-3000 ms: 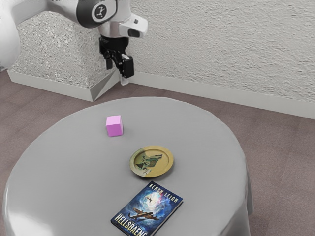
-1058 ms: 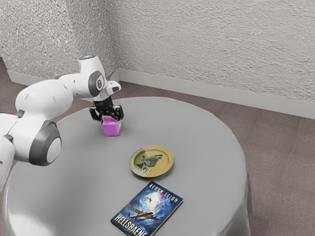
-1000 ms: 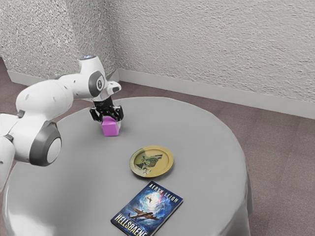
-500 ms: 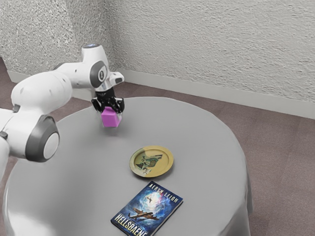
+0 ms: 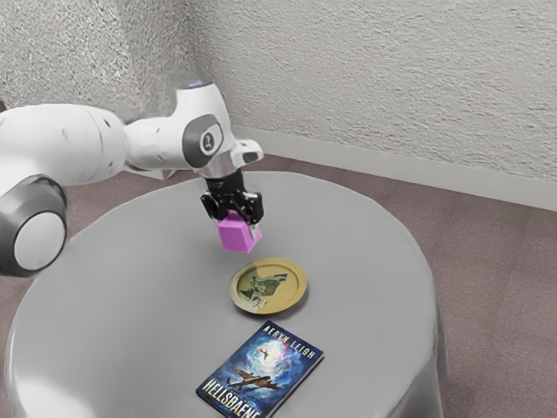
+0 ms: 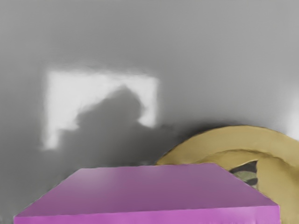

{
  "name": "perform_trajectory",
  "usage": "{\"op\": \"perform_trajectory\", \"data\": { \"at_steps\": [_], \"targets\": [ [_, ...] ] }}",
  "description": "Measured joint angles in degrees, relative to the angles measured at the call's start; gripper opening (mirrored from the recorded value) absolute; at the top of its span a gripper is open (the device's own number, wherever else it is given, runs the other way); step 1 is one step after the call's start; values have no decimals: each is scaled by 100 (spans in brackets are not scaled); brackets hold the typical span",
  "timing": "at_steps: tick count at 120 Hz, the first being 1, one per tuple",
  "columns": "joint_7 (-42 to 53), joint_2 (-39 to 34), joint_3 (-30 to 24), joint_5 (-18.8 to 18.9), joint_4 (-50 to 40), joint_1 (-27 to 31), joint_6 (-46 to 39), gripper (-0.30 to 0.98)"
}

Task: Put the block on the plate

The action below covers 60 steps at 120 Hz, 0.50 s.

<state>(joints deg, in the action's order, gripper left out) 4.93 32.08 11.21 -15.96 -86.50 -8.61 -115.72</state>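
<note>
- One block [image 5: 238, 237], pink, held in the gripper [image 5: 236, 225]; jaws drawn in on it, a finger to either side, spaced about the block's own width.
- Block hangs off the table [image 5: 365, 252], looks nearly level, though slight tilt is hard to rule out.
- Plate [image 5: 299, 281], yellow with a dark picture, sits flat on the table and bears no block.
- Key bearing: from the jaws, plate lies toward the exterior view's right and nearer that camera, and lower. Close, but offset. Wrist view agrees: block overlaps part of the rim, plate's middle off to one side.
- Block looks cube-like, no long axis to speak of; turning it should matter little.
- Single arm [image 5: 65, 144], so no question of which hand.
- Book [image 5: 261, 370] lies beyond the plate from the gripper; overshooting would head its way.
- Step in hand, I judge: carrying across. Next, a short sideways move to the plate's centre, then down and release. Letting go early risks catching the rim and tipping the block.
</note>
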Motion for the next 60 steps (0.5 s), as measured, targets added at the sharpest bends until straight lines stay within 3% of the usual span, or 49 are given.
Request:
{"op": "perform_trajectory", "data": {
  "at_steps": [25,60],
  "targets": [
    [8,-380,-220,10,-627,-314,-365,38],
    [14,-255,-445,99,-1086,-393,-770,38]
  ]
}}
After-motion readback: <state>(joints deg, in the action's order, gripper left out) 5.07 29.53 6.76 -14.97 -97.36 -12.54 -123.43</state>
